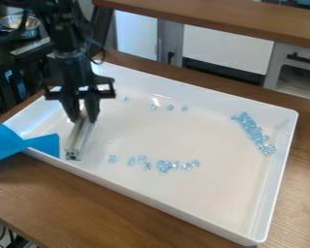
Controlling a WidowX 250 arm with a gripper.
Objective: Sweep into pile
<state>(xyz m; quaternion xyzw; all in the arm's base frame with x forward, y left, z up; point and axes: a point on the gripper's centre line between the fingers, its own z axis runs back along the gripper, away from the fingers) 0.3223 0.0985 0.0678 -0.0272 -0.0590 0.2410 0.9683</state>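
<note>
At the left end of the white tray, the black gripper points down, shut on a silvery metal bar that lies lengthwise toward the tray's front left edge. Right of the bar, a loose row of pale blue clear pieces stretches across the front half. A few scattered pieces lie farther back, near the rear wall. Along the right side, a denser slanting band of blue pieces sits close to the right wall.
A blue cloth or sheet overlaps the tray's left edge. The tray stands on a wooden table. Behind it are a wooden shelf edge, white cabinets, and a metal bowl at the upper left.
</note>
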